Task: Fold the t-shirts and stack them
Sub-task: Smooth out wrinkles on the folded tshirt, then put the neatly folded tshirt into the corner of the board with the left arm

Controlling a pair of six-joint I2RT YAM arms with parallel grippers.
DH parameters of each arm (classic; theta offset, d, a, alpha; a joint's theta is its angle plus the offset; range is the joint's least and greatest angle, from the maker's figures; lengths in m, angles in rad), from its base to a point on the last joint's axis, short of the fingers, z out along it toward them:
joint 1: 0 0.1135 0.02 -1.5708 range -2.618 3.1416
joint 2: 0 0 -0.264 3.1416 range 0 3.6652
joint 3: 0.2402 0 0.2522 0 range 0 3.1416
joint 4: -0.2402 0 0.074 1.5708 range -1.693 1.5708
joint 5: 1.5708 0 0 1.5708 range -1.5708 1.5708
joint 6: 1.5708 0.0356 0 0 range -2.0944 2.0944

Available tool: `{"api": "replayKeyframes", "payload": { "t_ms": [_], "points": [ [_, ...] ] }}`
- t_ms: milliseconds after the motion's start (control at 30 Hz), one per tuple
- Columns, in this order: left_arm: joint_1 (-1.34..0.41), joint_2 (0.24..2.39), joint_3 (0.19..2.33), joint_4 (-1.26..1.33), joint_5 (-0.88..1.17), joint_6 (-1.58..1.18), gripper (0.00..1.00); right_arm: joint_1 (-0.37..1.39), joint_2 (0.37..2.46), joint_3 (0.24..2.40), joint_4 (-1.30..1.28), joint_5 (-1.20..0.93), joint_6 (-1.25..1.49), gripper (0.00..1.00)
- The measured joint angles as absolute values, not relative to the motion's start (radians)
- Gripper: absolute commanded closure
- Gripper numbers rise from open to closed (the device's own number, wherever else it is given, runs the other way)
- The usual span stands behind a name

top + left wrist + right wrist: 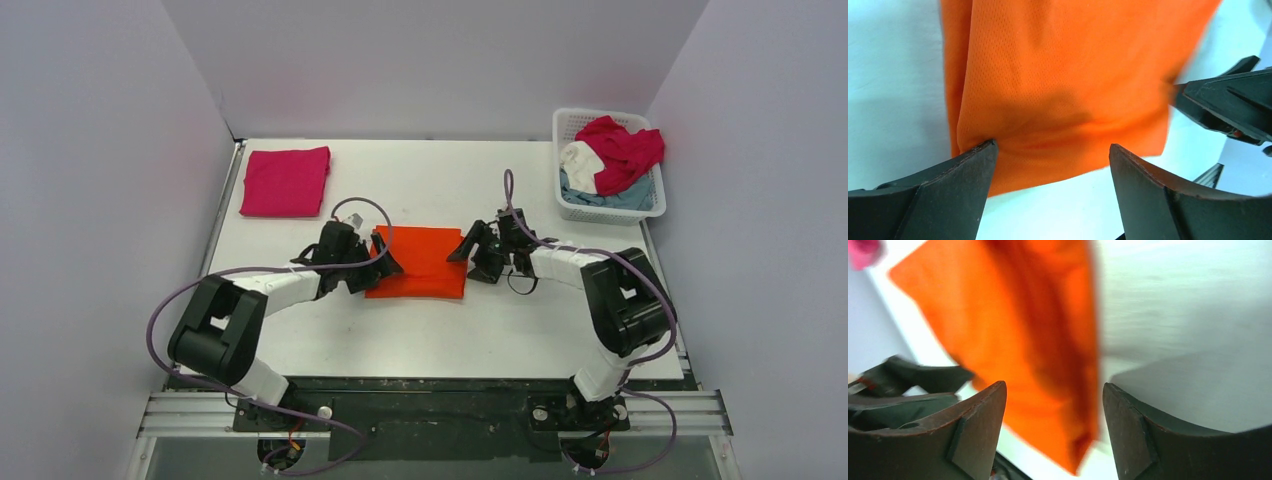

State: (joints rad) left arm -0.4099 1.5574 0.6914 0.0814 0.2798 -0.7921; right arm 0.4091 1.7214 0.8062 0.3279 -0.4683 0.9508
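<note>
Right wrist view: orange t-shirt (1013, 340) blurred; top edge cut off.

Your top camera looks down from high above and behind the near edge of the worktop (430, 180), taking in all of it from well back. Each wrist camera sits just behind its own fingers and looks out low and very close: the left claw (1053, 150) faces the right claw (1054, 387) across the orange t-shirt (425, 258). All three views share that shirt, and each wrist view catches the opposite claw.
</note>
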Motion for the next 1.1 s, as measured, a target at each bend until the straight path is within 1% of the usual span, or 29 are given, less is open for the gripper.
{"api": "replayKeyframes", "payload": {
  "t_ms": [200, 333, 367, 400, 467, 533, 667, 733, 833, 933, 967, 1100],
  "points": [
    [-0.402, 1.467, 0.698, -0.098, 0.224, -0.757, 0.06, 0.361, 1.671, 0.868, 0.044, -0.4, 0.8, 0.31],
    [-0.407, 1.344, 0.729, -0.207, 0.203, -0.741, 0.06, 0.361, 1.551, 0.885, -0.072, -0.372, 0.751, 0.26],
    [-0.407, 1.306, 0.744, -0.226, 0.194, -0.736, 0.06, 0.361, 1.51, 0.885, -0.089, -0.363, 0.743, 0.23],
    [-0.407, 1.273, 0.762, -0.24, 0.183, -0.727, 0.06, 0.361, 1.466, 0.886, -0.105, -0.353, 0.734, 0.17],
    [-0.403, 1.224, 0.802, -0.26, 0.15, -0.711, 0.06, 0.361, 1.381, 0.886, -0.136, -0.327, 0.725, 0.1],
    [-0.389, 1.216, 0.834, -0.265, 0.133, -0.698, 0.06, 0.361, 1.304, 0.886, -0.164, -0.289, 0.716, 0.07],
    [-0.324, 1.309, 0.9, -0.266, 0.131, -0.679, 0.06, 0.356, 1.176, 0.865, -0.216, -0.206, 0.711, 0.05],
    [-0.3, 1.409, 0.942, -0.267, 0.131, -0.66, 0.06, 0.343, 1.12, 0.846, -0.253, -0.17, 0.709, 0.05],
    [-0.291, 1.544, 0.984, -0.267, 0.136, -0.625, 0.06, 0.318, 1.059, 0.822, -0.306, -0.125, 0.705, 0.04],
    [-0.293, 1.624, 0.992, -0.268, 0.157, -0.598, 0.06, 0.297, 1.0, 0.796, -0.352, -0.084, 0.702, 0.03],
    [-0.294, 1.647, 0.996, -0.27, 0.163, -0.59, 0.07, 0.292, 0.986, 0.791, -0.366, -0.074, 0.701, 0.03],
    [-0.303, 1.72, 1.022, -0.28, 0.162, -0.568, 0.14, 0.281, 0.953, 0.78, -0.408, -0.048, 0.694, 0.02]
  ]
}}
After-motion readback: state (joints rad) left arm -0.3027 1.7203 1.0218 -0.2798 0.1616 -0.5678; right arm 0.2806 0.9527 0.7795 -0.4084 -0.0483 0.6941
